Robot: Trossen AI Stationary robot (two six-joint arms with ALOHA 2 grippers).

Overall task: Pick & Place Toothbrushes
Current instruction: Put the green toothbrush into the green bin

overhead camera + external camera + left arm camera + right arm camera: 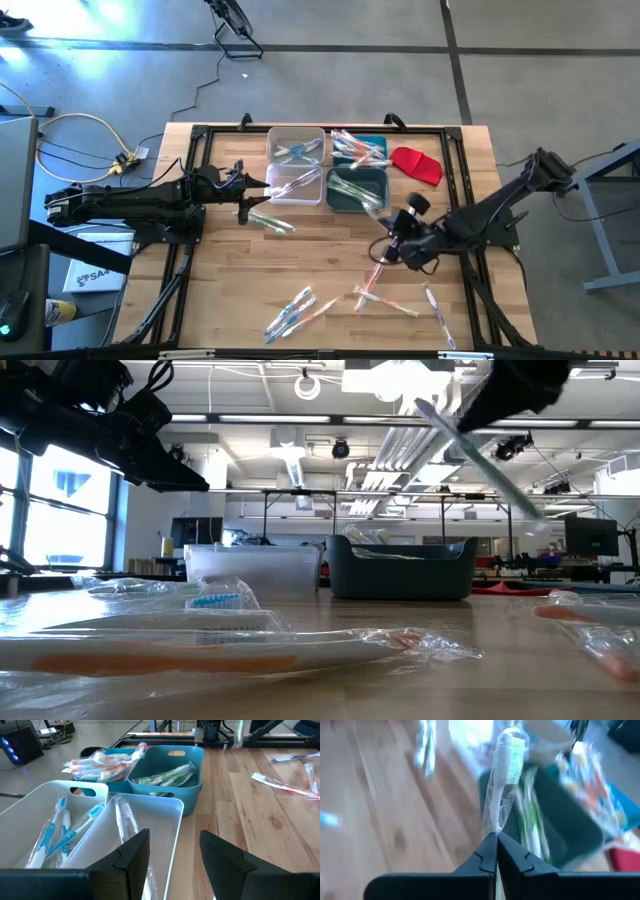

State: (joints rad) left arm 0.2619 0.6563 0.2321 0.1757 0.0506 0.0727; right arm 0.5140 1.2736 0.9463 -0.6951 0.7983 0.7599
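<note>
Wooden table [330, 250] planks carry the toothbrushes [300, 310], wrapped in clear plastic, scattered along the near edge and sorted into four bins at the far side. One green-headed wrapped toothbrush [506, 775] is pinched by its end in the closed right claw [497, 851]; the right wrist view shows this grip, above the dark green bin [560, 815]. From overhead, the right claw [385, 222] hangs just beside that bin [356, 188]. The left claw [172, 852] stands open at the edge of the nearer white bin [150, 815], where wrapped brushes [60, 827] lie. A red cloth [416, 165] rests beside the bins.
</note>
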